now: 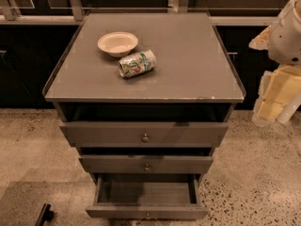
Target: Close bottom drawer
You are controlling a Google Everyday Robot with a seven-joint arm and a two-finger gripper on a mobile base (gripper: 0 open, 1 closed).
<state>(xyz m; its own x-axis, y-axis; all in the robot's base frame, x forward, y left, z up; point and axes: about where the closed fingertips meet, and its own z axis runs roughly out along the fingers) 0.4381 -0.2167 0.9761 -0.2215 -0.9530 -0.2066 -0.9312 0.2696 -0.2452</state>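
Bottom drawer [146, 212] stood pulled out at the lower centre of the frame. Gripper [274, 98] hung at the right edge, well apart from it, open or closed I could not tell. A square push beside the knob [147, 216] would likely seat it without skewing.

White rounded arm [288, 29], dark-dotted, cream-yellow claw [275, 102] at right edge

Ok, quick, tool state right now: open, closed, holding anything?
Tool: cannot be told; it sits at the right edge of view, apart from the pulled-out slim grey-brown bottom drawer.
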